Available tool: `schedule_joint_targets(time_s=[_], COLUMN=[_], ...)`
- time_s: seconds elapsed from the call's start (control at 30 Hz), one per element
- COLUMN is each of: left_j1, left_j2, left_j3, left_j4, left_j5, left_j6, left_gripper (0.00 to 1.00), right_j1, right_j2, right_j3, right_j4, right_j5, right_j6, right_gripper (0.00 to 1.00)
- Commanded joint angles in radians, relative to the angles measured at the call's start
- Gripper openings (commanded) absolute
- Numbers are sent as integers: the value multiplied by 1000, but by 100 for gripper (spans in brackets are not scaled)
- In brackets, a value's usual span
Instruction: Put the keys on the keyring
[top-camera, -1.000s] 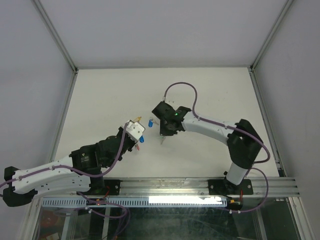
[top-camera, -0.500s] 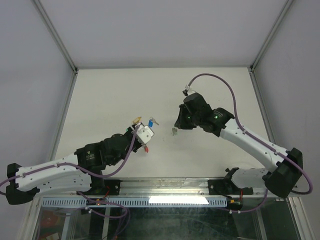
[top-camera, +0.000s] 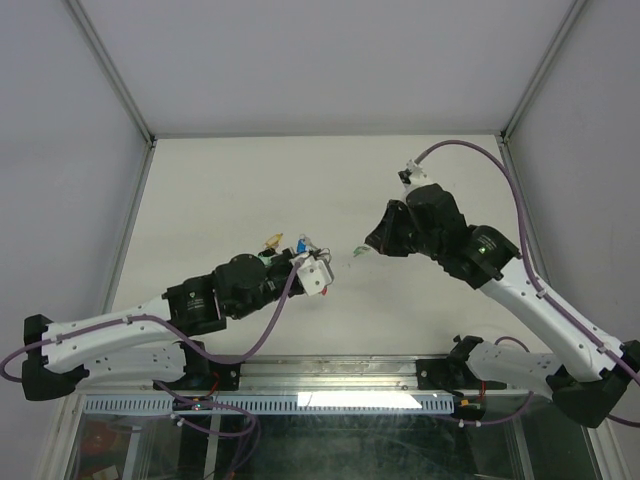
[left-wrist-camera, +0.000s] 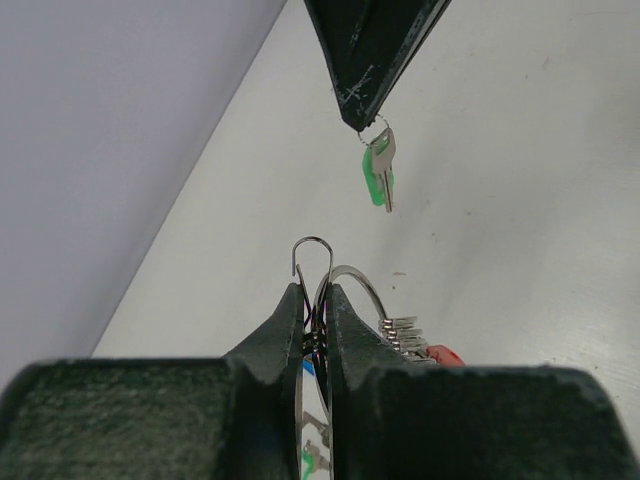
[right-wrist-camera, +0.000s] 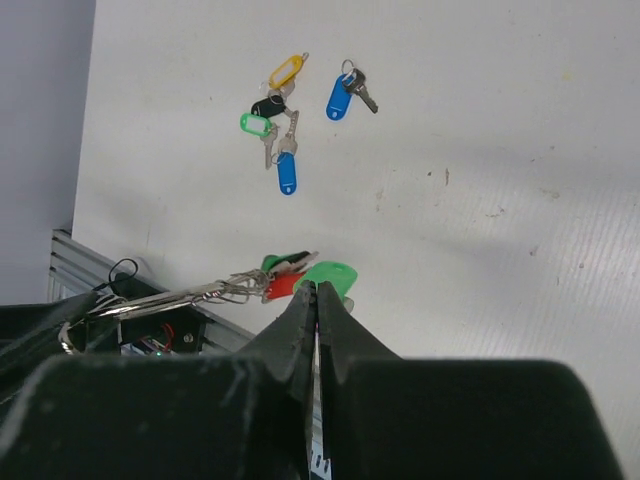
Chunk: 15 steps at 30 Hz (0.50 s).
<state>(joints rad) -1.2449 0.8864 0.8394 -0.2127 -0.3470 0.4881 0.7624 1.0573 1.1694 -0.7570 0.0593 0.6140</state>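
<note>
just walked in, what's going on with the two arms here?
The left gripper is shut on the keyring, which already carries a bunch of keys, one red-capped. The right gripper is shut on the small ring of a green-capped key, which dangles just beyond the keyring without touching it, so it is not yet threaded on. More loose keys with yellow, blue, green and black caps lie on the table.

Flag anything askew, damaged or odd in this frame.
Only the keyring: clamped in the left end effector, its wire end stands up as an open hook instead of lying flat against the coil. The right end effector tip shows white scuffs. The green key hangs from it.
</note>
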Motion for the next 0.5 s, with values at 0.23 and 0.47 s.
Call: schedule_joint_targets(time_s=[0.23, 0.47], left_j1=[-48, -63], left_j2=[127, 160], left_j3=[129, 149], left_j4=[79, 79], left_j5=[16, 17], left_j6=[140, 169], left_gripper=[0, 0], right_j1=[-1, -1], right_j2=[6, 38], right_j3=[134, 188], right_j4=[-48, -46], right_j5=[3, 12], right_j6=[129, 166], right_gripper=[0, 0])
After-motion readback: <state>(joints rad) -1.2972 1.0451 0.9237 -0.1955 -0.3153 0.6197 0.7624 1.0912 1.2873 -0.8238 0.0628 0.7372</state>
